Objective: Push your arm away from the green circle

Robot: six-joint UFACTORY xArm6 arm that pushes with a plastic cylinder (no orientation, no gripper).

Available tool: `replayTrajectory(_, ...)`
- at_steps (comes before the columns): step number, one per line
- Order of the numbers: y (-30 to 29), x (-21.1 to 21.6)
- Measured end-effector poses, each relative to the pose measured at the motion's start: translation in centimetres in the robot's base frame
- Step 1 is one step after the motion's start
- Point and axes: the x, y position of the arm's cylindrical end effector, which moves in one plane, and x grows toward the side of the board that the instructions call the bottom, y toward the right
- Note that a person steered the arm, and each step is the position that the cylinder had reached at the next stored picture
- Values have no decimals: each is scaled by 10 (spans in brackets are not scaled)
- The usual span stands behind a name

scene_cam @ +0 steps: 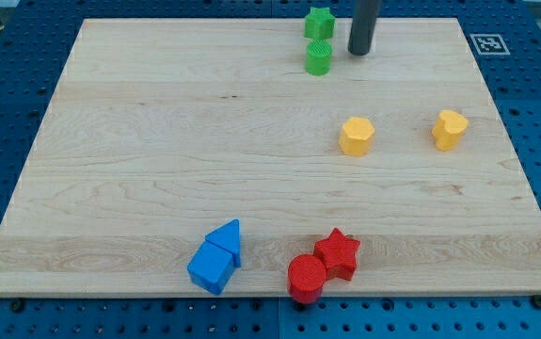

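The green circle [319, 57] is a small green cylinder near the view's top, a little right of centre. A green star [320, 23] sits just above it, close to the board's top edge. My tip [359, 52] is the lower end of a dark rod that comes down from the view's top. It stands just right of the green circle, with a small gap between them, and does not touch any block.
A yellow hexagon [356, 136] and a yellow heart-like block [449, 129] lie at mid right. A blue triangle [226, 238] and blue cube [211, 267] touch at the bottom, with a red star [337, 252] and red circle [307, 278] beside them. The wooden board [157, 141] lies on a blue pegboard.
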Motion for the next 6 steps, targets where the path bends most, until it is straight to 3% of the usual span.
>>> replayTrajectory(2, -15, 15)
replayTrajectory(5, -65, 132)
replayTrajectory(6, -66, 132)
